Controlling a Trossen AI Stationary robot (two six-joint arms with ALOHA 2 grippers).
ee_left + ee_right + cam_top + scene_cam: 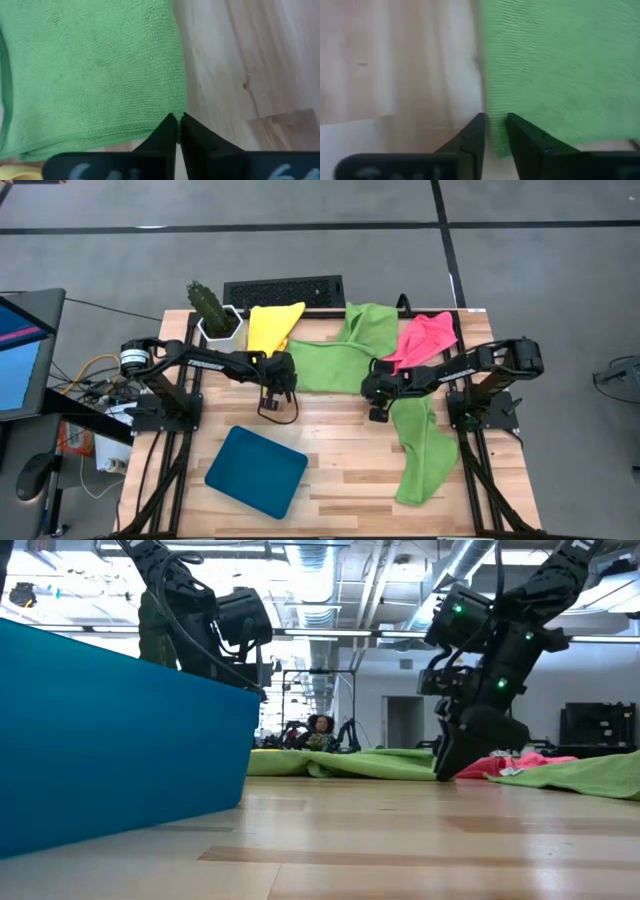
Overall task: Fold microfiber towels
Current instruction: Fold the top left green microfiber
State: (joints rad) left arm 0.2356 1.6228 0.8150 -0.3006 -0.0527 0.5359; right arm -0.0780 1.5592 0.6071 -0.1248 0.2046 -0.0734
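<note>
Terrycloth like this lime green towel [95,70] looks limp and light, best pinched at corners: left end effector [177,131] pressed together on one, right end effector [496,131] narrowly spread astride another.

The wooden table [330,490] carries everything. At its middle a spread towel [328,366] lies between the two grippers: the left gripper [283,392] at that towel's left near corner, the right gripper [377,392] at its right near corner. Behind it, toward the far edge, a second towel [371,325] lies bunched. A third towel [272,325] sits at the far edge left of centre, with a potted cactus [212,310] to its left. A fourth towel [426,338] lies near the far right corner. A long towel [423,455] runs toward the near right edge. A flat tray [257,471] rests near the near edge, left of centre. A keyboard [284,290] lies beyond the far edge
</note>
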